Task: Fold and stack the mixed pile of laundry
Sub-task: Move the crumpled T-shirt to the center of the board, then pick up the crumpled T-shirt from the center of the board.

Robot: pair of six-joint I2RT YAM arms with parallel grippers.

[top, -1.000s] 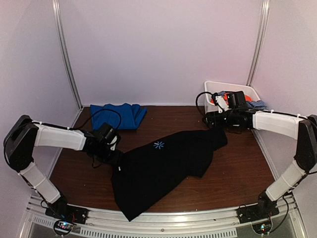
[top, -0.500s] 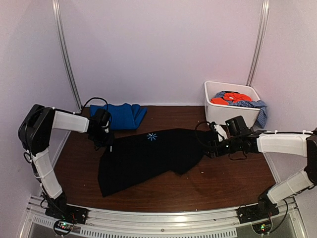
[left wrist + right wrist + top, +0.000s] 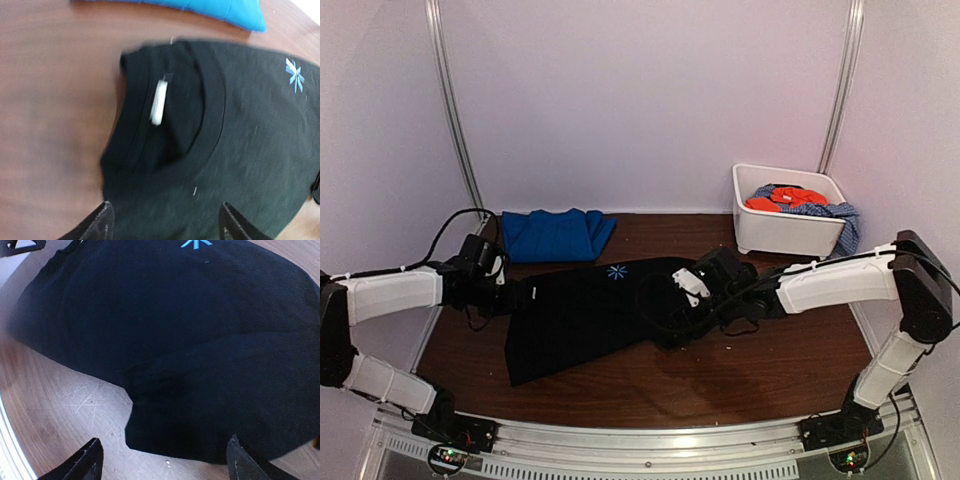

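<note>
Four garments and two robot tools share a brown surface (image 3: 770, 360). One black garment (image 3: 590, 315), the largest, lies spread across the middle, running from near the left edge toward the centre, a small light-blue star-shaped mark (image 3: 617, 272) on its far side. One royal-blue garment (image 3: 555, 235) sits folded in the far left corner, just beyond the black cloth. One white tub (image 3: 785, 232) stands in the far right corner, holding one orange-red garment (image 3: 775, 198) and one blue-white speckled garment (image 3: 832, 213), the latter spilling over the tub's right rim.

The left tool (image 3: 167, 225) stands open, fingers wide apart and gripping nothing, poised over the black garment's collar (image 3: 212, 100), where a white label (image 3: 159, 102) shows inside the neckline. The right tool (image 3: 164, 457) is likewise spread wide and empty, over the black garment's edge nearest the surface's centre. Whether either tool's fingertips touch the cloth cannot be told.
</note>
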